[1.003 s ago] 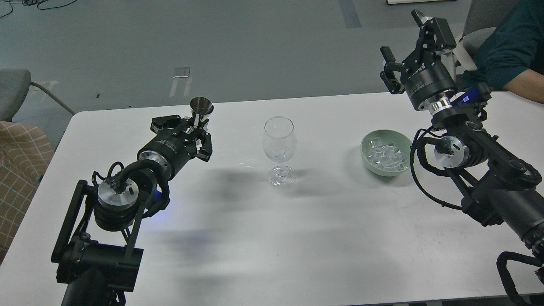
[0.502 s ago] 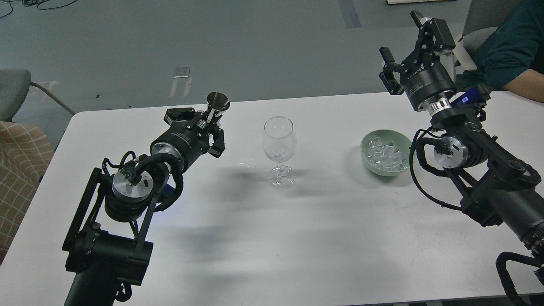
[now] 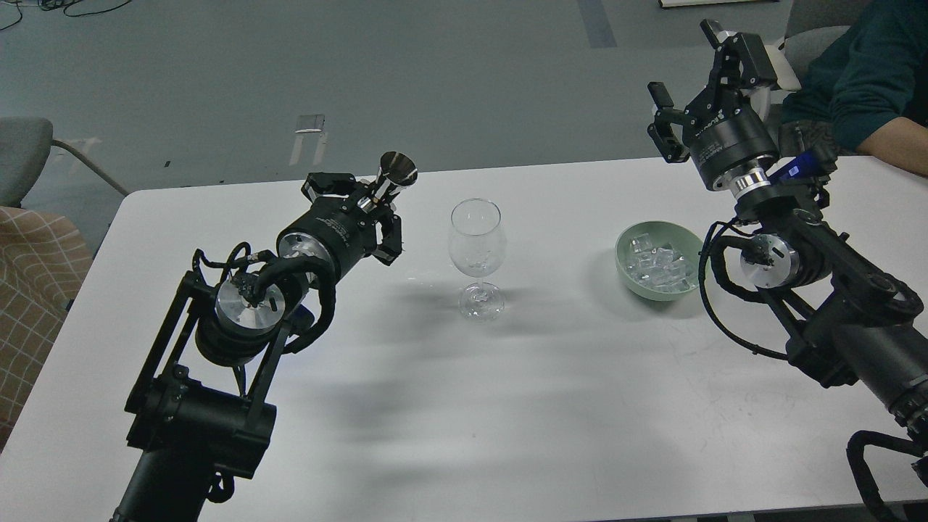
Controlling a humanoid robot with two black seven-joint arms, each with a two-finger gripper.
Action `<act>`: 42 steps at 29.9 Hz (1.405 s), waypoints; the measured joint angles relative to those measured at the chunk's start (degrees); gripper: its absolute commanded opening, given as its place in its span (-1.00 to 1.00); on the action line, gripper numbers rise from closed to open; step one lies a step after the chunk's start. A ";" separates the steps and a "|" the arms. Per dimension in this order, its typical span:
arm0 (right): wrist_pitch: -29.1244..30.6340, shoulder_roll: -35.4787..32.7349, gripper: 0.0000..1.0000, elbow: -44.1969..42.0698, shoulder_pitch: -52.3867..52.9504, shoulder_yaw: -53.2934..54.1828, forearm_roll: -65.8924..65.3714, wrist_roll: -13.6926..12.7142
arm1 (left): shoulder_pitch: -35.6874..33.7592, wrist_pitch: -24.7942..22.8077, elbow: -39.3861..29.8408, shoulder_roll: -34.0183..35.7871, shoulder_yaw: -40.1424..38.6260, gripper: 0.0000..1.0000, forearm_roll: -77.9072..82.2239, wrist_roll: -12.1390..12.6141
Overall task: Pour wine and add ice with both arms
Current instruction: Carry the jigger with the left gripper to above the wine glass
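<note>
An empty clear wine glass (image 3: 475, 250) stands upright at the middle of the white table (image 3: 507, 406). My left gripper (image 3: 373, 203) is shut on a small silver metal cup (image 3: 395, 174) and holds it above the table, just left of the glass. The cup is tilted, its mouth up and to the right. A heap of clear ice cubes (image 3: 656, 262) lies in a pale green bowl (image 3: 625, 268) to the right of the glass. My right gripper (image 3: 699, 80) is open and empty, raised above the table's far edge behind the bowl.
A person's arm in a dark teal sleeve (image 3: 863, 80) rests at the table's far right corner. A grey chair (image 3: 22, 156) and a checked cushion (image 3: 32, 290) stand beyond the table's left edge.
My left gripper has carried the silver cup to the right and slightly up, closer to the wine glass. The right arm has barely moved. The person's arm shifted a little.
</note>
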 measured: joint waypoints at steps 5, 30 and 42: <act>0.00 0.00 1.00 0.09 -0.07 0.00 0.00 0.00 | -0.14 -0.10 -0.41 0.00 0.84 -1.00 0.03 0.41; -0.01 0.00 1.00 0.91 -0.98 0.00 0.00 0.00 | -1.41 -0.24 -1.42 0.00 5.23 -1.00 6.27 0.79; -0.01 -0.07 1.00 1.23 -1.33 0.03 0.00 0.00 | -1.41 -0.24 -1.54 0.00 7.10 -1.00 9.05 0.94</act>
